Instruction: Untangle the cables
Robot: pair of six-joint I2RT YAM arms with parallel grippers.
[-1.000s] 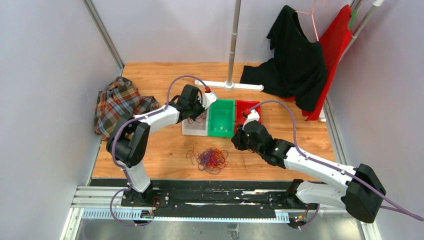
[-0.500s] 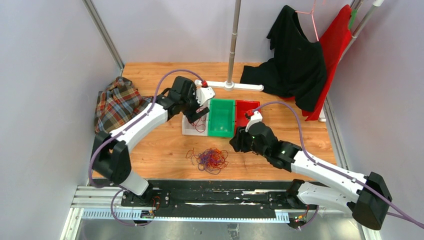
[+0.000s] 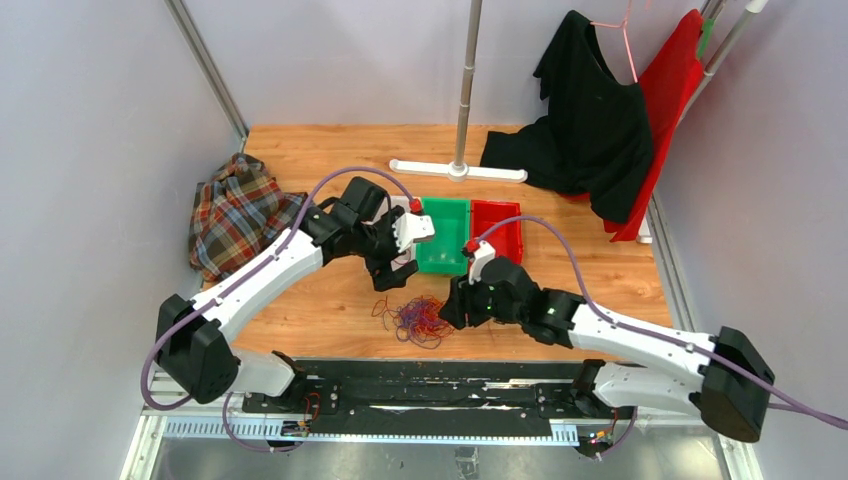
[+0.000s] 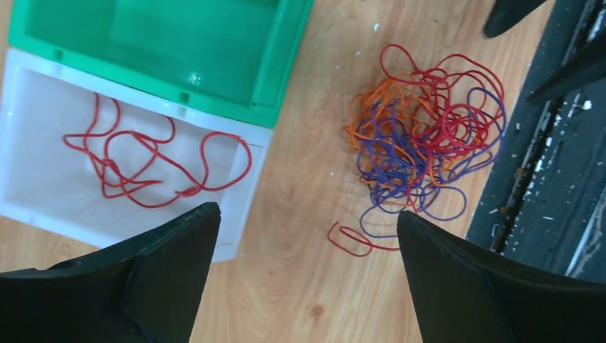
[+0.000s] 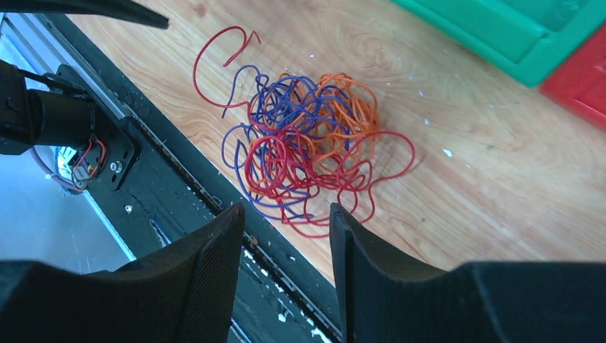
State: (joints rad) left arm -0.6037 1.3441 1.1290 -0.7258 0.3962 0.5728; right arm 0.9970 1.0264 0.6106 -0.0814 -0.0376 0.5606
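The cables (image 3: 421,318) are a small clump of red, orange and purple wires on the wooden table near its front edge, also seen in the left wrist view (image 4: 400,143) and the right wrist view (image 5: 307,150). One loose red wire (image 4: 143,168) lies inside the white bin (image 4: 43,93). My left gripper (image 3: 390,272) (image 4: 307,212) hovers wide open between the white bin and the clump, nothing between its fingers. My right gripper (image 3: 450,305) (image 5: 287,209) hangs open at the clump's near right edge, above the table, holding nothing.
A green bin (image 3: 442,245) (image 4: 179,43) and a red bin (image 3: 497,225) stand beside the white one. A plaid cloth (image 3: 235,205) lies at the left, and a pole stand (image 3: 458,170) with black and red garments (image 3: 590,110) at the back. A black rail (image 3: 430,385) runs along the front.
My left gripper drew back from the white bin toward the clump and opened wide, leaving a red wire in the bin. My right gripper moved left to the clump and opened.
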